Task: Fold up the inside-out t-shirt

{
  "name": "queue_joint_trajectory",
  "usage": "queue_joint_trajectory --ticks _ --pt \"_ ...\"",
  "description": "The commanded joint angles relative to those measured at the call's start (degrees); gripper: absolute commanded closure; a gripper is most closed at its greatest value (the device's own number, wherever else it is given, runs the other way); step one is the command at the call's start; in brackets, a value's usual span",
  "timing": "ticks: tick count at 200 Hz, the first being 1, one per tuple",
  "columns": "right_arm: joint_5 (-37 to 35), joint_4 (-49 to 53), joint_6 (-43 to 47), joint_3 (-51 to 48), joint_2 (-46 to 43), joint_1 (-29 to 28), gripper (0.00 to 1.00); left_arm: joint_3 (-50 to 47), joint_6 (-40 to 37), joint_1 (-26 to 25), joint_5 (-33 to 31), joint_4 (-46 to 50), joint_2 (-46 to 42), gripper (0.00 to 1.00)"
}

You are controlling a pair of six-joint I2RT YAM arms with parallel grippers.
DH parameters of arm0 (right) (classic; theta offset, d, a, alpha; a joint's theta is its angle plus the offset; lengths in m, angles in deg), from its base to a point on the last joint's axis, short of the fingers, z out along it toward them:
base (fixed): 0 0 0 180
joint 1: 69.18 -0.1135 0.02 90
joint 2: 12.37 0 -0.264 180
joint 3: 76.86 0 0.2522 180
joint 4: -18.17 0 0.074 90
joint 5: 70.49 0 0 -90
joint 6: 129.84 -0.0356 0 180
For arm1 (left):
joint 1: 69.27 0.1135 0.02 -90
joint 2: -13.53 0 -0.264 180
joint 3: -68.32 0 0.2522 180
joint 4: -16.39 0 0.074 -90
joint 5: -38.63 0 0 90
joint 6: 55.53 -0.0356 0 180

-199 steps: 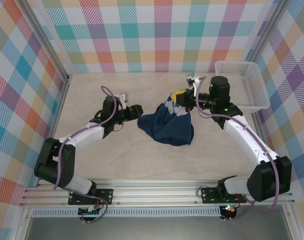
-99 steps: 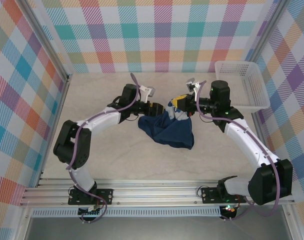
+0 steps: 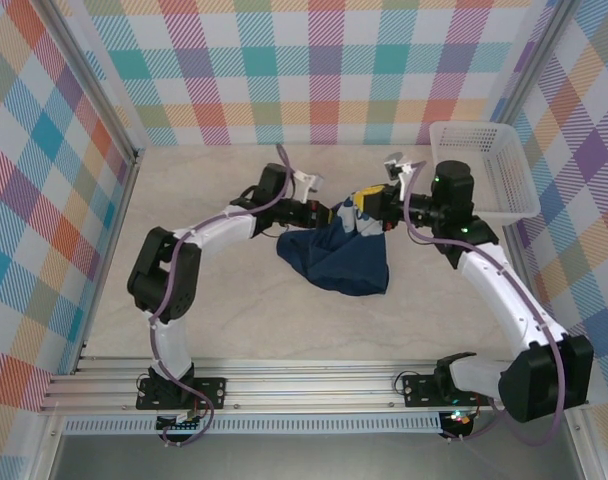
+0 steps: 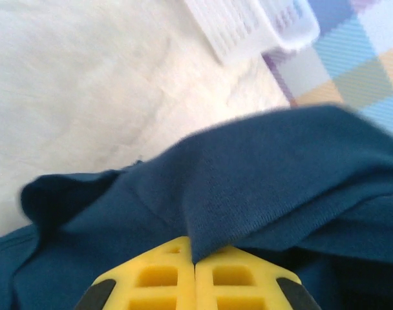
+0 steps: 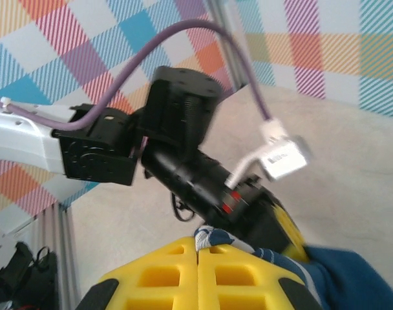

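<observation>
Left gripper (image 3: 327,213) clamped on t-shirt (image 3: 336,262), raised bunched edge; right gripper (image 3: 372,207) pinching same edge, nearer white basket (image 3: 489,170).

The navy t-shirt (image 3: 336,258) hangs bunched, its top edge lifted.

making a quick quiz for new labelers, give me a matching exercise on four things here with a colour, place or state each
Things:
1. t-shirt
2. basket
3. left gripper
4. table

Descriptions:
a. white, at the far right corner
b. shut on navy cloth
c. dark navy, bunched in a heap mid-table
d. pale beige surface under everything

Pairs: 1-c, 2-a, 3-b, 4-d
</observation>
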Motion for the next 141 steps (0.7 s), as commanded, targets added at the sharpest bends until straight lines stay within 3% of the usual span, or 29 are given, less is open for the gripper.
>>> queue_joint_trajectory --ticks 1,44,63,81,113,125,141 --pt "-4.2 1.3 -0.7 2.7 -4.2 1.2 1.0 -5.7 10.4 5.9 -3.8 -11.2 -11.4 1.0" --pt "-14.8 6.1 -2.2 6.3 -6.8 1.4 1.0 -16.7 13.9 9.8 -18.2 -14.0 -29.4 1.0" --pt "-19.8 9.1 -4.2 6.0 -6.4 1.4 1.0 -20.9 14.0 9.8 -20.9 -13.7 -34.3 1.0" --pt "-24.1 12.2 -5.7 4.6 -5.7 1.3 1.0 -24.0 13.2 9.8 -17.7 -13.7 -35.9 1.0" --pt "-31.1 18.2 -9.8 1.8 -1.5 1.2 1.0 -29.0 13.0 9.1 -3.3 -19.1 -36.2 1.0" --pt "-32.3 19.6 -10.9 0.3 0.5 0.4 0.99 -30.1 12.8 8.1 -2.2 -19.7 -37.0 1.0" --pt "-35.9 20.8 -10.6 -1.4 2.8 -2.1 0.91 -30.9 12.4 7.5 -3.3 -19.4 -37.9 1.0"
